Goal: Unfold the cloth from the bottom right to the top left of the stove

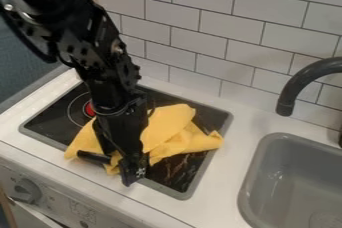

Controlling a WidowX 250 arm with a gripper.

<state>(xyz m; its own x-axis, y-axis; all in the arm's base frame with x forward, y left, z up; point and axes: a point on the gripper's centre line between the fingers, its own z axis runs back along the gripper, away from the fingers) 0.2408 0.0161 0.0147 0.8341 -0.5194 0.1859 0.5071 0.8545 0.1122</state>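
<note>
The black two-finger gripper (pixel 107 168) hangs low at the near edge of the black glass stove top with a grey rim (pixel 175 171), its fingers spread well apart. A bit of the crumpled yellow fabric cloth (pixel 167 128) shows in the gap between them; whether they pinch any of it, I cannot tell. The cloth lies bunched on the stove top, around and behind the gripper, most of it to the gripper's right in the camera view, with a smaller part to its left. Behind the gripper and to its left is a round red burner mark (pixel 89 109). To the gripper's right, past a strip of white countertop (pixel 230 172), is a grey sink (pixel 294 172), with a dark curved faucet (pixel 300 84) farther back.
</note>
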